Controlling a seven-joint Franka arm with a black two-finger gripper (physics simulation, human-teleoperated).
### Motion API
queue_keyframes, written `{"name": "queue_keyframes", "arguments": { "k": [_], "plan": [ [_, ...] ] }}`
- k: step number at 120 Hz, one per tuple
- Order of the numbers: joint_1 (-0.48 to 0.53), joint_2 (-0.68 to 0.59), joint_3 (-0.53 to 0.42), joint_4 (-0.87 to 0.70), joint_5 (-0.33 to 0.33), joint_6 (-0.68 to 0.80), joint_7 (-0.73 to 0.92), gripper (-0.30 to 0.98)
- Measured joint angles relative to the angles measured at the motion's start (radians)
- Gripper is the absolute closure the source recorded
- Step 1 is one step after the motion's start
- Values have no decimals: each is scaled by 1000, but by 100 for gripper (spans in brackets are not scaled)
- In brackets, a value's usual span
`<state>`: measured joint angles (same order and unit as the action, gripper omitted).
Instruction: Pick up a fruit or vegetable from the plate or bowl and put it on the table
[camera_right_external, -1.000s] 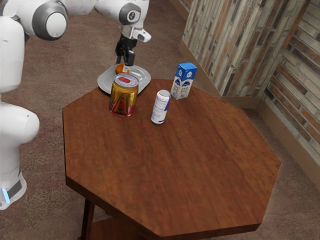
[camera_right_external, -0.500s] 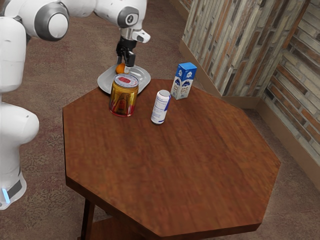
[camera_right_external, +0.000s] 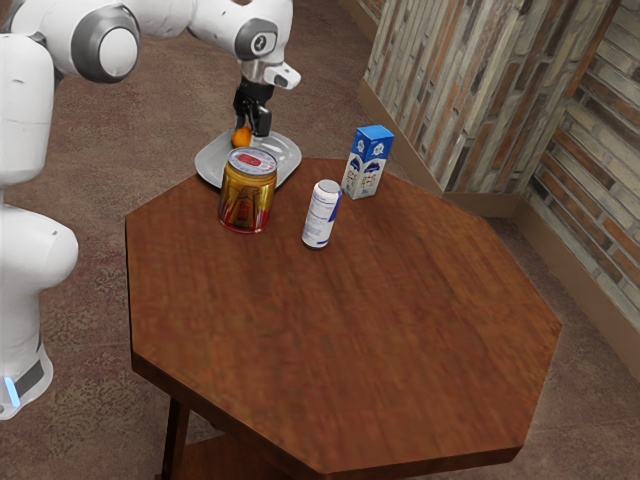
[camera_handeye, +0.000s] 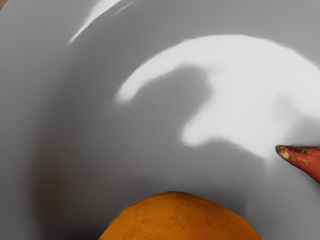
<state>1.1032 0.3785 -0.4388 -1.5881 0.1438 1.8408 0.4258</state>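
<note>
White and jointed, the robot arm (camera_right_external: 160, 14) spans the upper left of the exterior view, its hand angled downward, black gripper (camera_right_external: 252, 130) over the grey, rounded plate (camera_right_external: 287, 155). Whether the claw is clenched or released, one cannot tell. Round orange fruit (camera_right_external: 241, 138) is at the plate, close beneath the hand, apart from a red, pointed vegetable (camera_handeye: 305, 160).

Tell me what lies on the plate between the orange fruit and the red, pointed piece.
Nothing: in the wrist view, bare grey plate runs between the orange fruit and the red, pointed piece.
</note>
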Motion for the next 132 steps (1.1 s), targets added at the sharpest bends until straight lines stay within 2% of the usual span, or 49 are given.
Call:
{"name": "queue_keyframes", "arguments": {
  "k": [53, 78, 103, 132],
  "plan": [
    [-1, 10, 3, 0, 0, 4, 0, 4],
    [-2, 10, 6, -1, 0, 4, -3, 15],
    [-2, 10, 6, -1, 2, 4, -12, 31],
    [-2, 10, 6, 0, 7, 5, -25, 35]
  ]
}}
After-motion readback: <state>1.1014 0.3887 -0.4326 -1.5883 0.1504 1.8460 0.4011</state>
